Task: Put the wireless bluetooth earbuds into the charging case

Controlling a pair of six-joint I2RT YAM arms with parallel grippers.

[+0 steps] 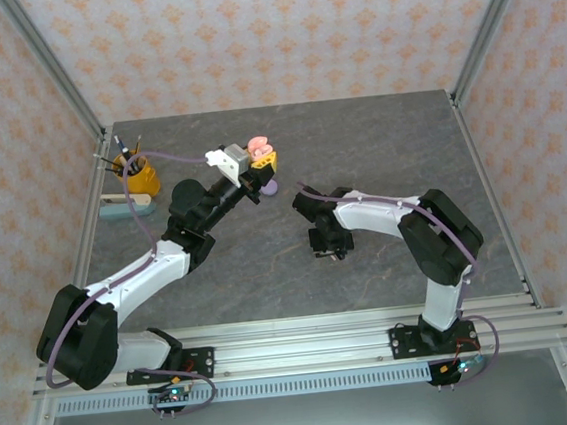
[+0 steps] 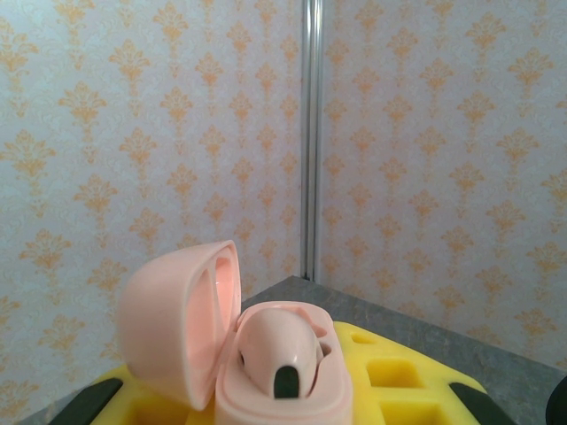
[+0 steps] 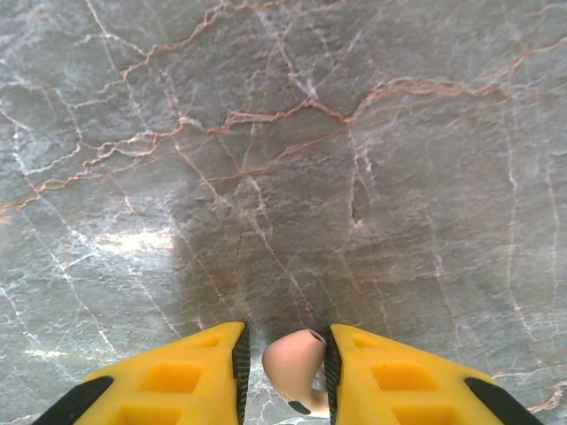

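Salmon-pink earbud point(image 3: 297, 365) lying on the worktop between the yellow pads of right hand point(image 3: 285, 354), rounded end poking past the fingertips, dark-tipped end back toward the wrist. Fingers part open around the bud, over bare marble worktop point(image 3: 283, 133), well apart from the case.

Charging case point(image 2: 232, 390), same pink, gripped in left hand point(image 1: 261, 160), held up off the worktop, lid point(image 2: 177, 328) swung open to the left. One bud point(image 2: 276, 350) seated in the case already. Free socket probably beside it, hidden from the left wrist view, can't confirm.

Step in hand, judged: close on the bud and pick it up, then carry it over and seat it. To do well:
- Keep left hand steady, case opening facing up.
- Bring right hand in from the open side, clear of the lid.
- Turn the wrist so the stem leads into the socket, not the rounded end.
- Line up before lowering, ease in, release only once seated.

Risk: thin pinch on a slick little bud, likely to twist or pop out if pushed off-axis.

Lilac thing point(image 1: 270, 187) on the worktop just beside left hand, too small to tell what. Orange cup point(image 1: 137, 174) of tools far left, out of the way.
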